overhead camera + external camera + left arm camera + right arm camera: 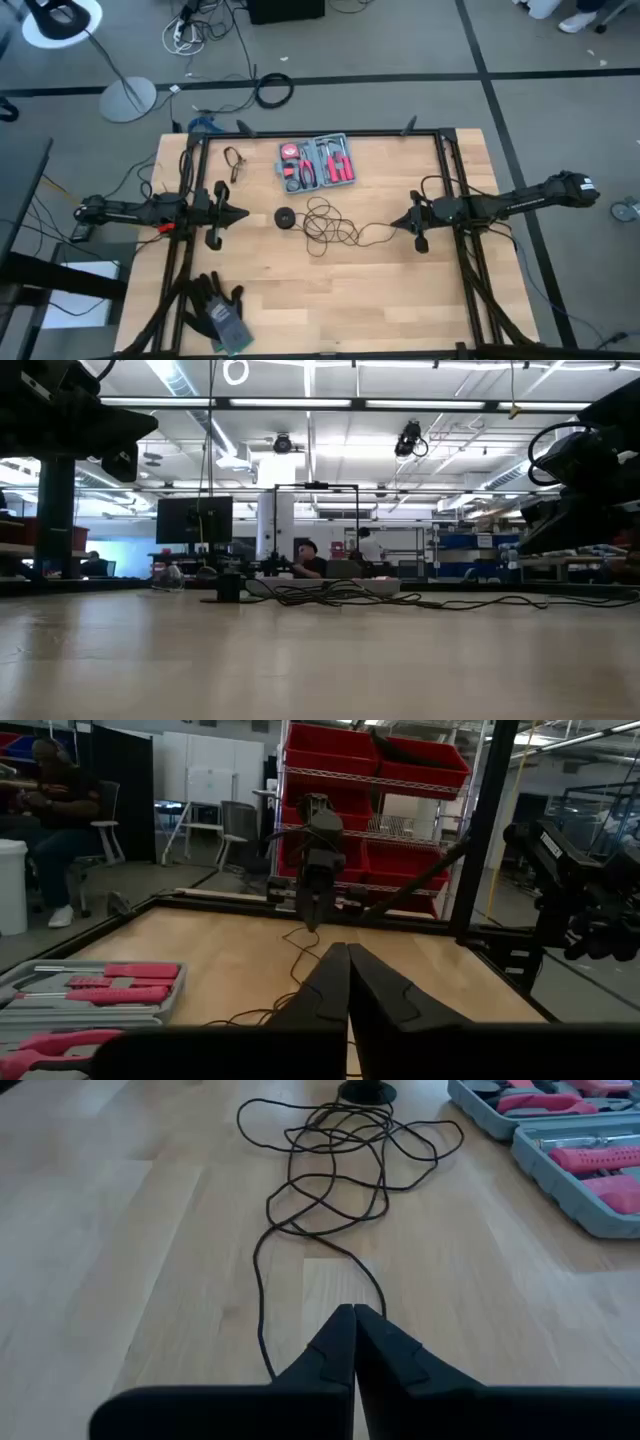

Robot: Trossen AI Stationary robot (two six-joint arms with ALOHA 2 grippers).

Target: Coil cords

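The thin black cord (325, 222) is seen lying in a loose tangle at the middle of the table (330, 300), its round puck (285, 217) at the left end. The left gripper (240, 214) is held closed just left of the puck (nothing gripped). The right gripper (395, 224) is closed too, at the cord's right-hand tail. A grey-blue tool kit (318, 162) sits beyond.

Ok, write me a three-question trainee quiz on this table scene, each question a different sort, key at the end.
1. True or false: the thin black cord lies in a loose tangle.
2. The round black disc sits nearer which gripper: A) left gripper, B) right gripper?
3. Fill in: both grippers are ____.

Key: 1 true. 2 A. 3 shut. Distractor to ignore: the open tool kit, with pink handles, beyond the cord.
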